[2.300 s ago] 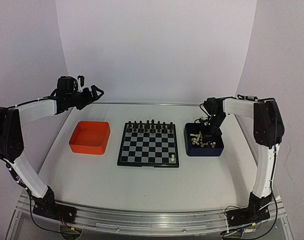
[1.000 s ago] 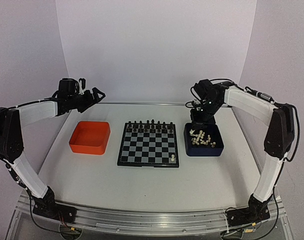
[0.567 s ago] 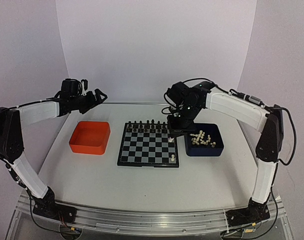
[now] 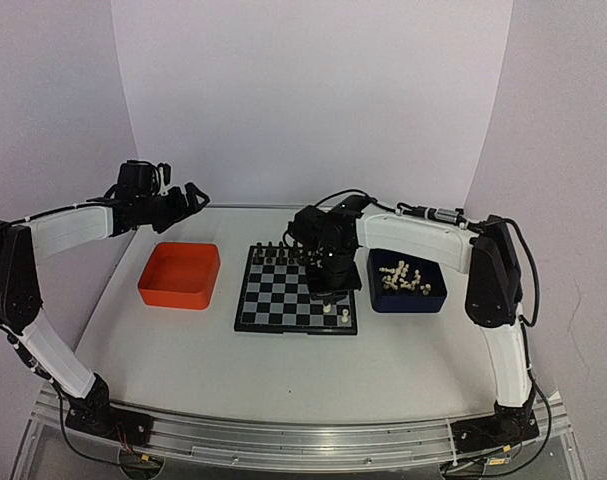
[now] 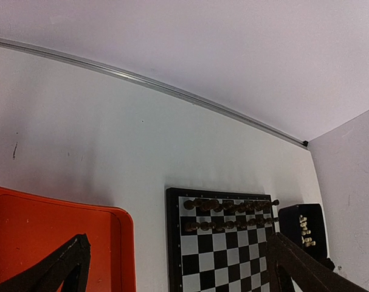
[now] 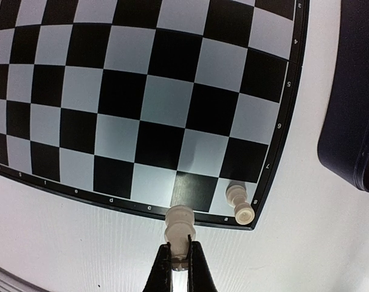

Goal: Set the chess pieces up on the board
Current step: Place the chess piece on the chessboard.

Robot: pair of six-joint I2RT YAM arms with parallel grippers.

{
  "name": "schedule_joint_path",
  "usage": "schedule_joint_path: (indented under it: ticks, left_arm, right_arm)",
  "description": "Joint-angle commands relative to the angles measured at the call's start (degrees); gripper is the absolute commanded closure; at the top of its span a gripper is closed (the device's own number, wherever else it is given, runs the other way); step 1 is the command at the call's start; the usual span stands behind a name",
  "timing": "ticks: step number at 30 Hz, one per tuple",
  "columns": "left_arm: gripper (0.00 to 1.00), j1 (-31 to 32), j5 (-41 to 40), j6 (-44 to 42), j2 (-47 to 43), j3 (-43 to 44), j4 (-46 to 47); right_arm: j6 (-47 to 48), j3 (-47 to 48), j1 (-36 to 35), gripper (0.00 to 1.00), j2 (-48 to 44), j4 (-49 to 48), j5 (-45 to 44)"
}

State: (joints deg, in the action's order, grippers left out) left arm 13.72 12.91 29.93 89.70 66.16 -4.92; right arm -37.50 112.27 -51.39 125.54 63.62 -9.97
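Note:
The board [image 4: 241, 318] lies mid-table, also in the right wrist view [image 6: 129, 91] and the left wrist view [image 5: 193, 246]. My right gripper [image 4: 328, 298] hangs low over its near right edge, shut on a cream-white chess piece [image 6: 180, 224], upright, just above the near border by the second square from the corner. My right gripper [image 6: 180, 257] pinches the piece's upper part. Another cream piece [image 6: 239, 204] stands on the corner square beside it. More cream pieces [image 4: 401, 276] lie in the dark blue tray [image 4: 433, 300]. My left gripper [image 4: 188, 192] is open, high above the orange tray.
Black figures [image 4: 298, 252] fill the board's two far rows. The orange tray [image 4: 153, 290] sits left of the board, with nothing in it. The blue tray [image 6: 354, 121] lies close to the board's right edge. White walls stand behind and at both sides.
My right gripper lifted a cream piece out of the blue tray, swung left over the board and dropped toward its near right corner. The left arm barely moved.

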Motion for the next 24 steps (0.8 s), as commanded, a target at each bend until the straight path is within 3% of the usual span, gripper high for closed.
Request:
schedule_joint_path:
  ticks: [1,24]
  left_arm:
    - [0.00,0.0,-0.3,-1.3,-3.2,-0.9,-0.8]
    - [0.00,0.0,-1.1,-2.5,-4.1,-2.0,-1.2]
  right_arm:
    - [-1.7,3.2,-0.4,1.00,1.7,1.3,-2.9]
    - [-2.7,1.6,-0.7,1.00,3.5,1.3,-1.5]
